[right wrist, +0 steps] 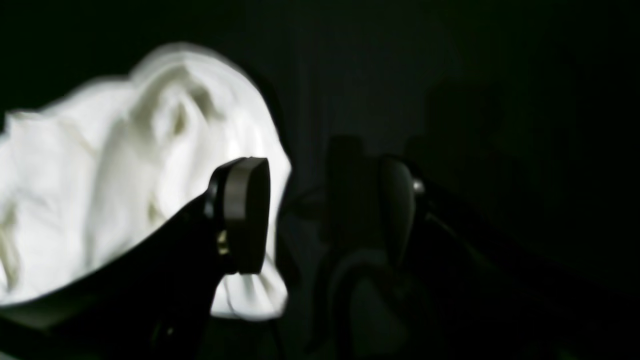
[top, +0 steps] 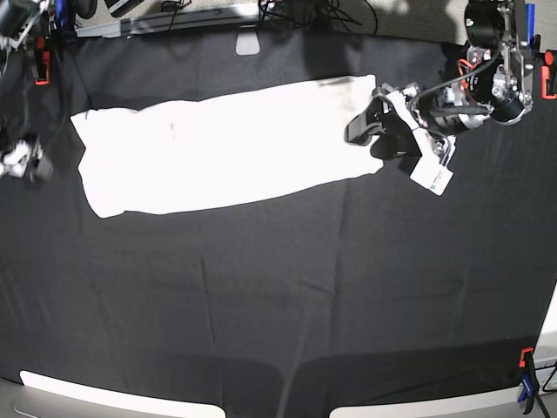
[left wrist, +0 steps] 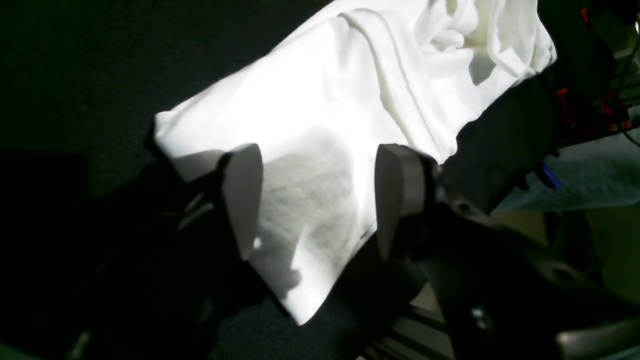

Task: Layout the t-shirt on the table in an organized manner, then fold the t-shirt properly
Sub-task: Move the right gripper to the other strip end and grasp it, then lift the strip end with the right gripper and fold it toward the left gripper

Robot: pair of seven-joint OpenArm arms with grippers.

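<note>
Hovering over the right-hand end of the t-shirt [top: 218, 148] as the base view shows it, my left claw [left wrist: 310, 200] stands spread, its two pads apart above a white corner with nothing pinched between them. My right claw [right wrist: 320, 215] is spread too, empty, beside the bunched cloth at the opposite end. The shirt lies as a long band across the far half of the table [top: 278, 296], plain white side up. I judge it light, limp and quick to wrinkle, so it will sag wherever unsupported. Corners or the hem edge look best to pinch, one claw at each end.
</note>
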